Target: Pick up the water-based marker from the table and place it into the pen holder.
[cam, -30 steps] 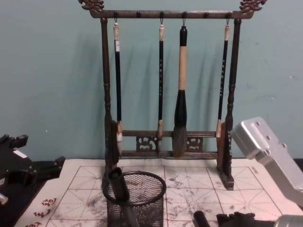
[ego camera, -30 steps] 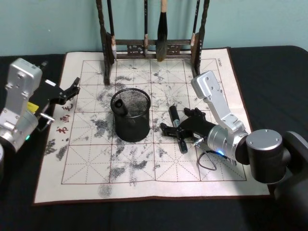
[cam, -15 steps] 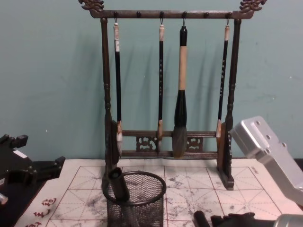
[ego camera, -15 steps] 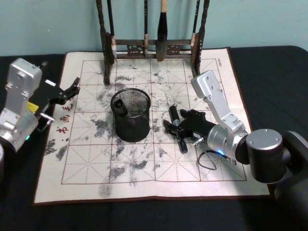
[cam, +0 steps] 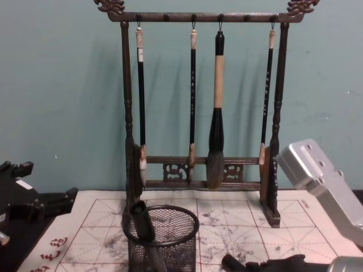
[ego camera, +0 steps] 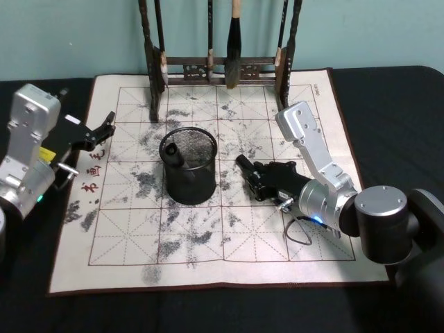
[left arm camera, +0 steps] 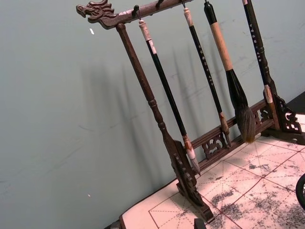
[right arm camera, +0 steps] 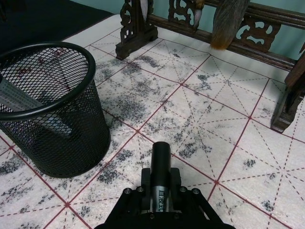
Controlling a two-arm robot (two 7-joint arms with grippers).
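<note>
The water-based marker [ego camera: 245,166], a black stick, is clamped in my right gripper [ego camera: 261,180] just right of the pen holder [ego camera: 189,182]. Its free end points toward the rack. In the right wrist view the marker [right arm camera: 160,164] juts out from between the shut fingers, with the black mesh pen holder [right arm camera: 52,129] a short way off. Another dark pen [ego camera: 173,152] leans inside the holder. The marker's tip [cam: 229,262] shows low in the chest view beside the pen holder [cam: 161,243]. My left gripper [ego camera: 105,129] hovers open at the mat's left edge.
A tall dark wooden rack [ego camera: 220,68] hung with calligraphy brushes stands at the back of the mat. The ink-stained grid mat [ego camera: 208,243] lies on a black table. Bare mat stretches in front of the holder.
My right gripper has closed on the marker and turned it, so it no longer lies along the mat. The left arm has not moved.
</note>
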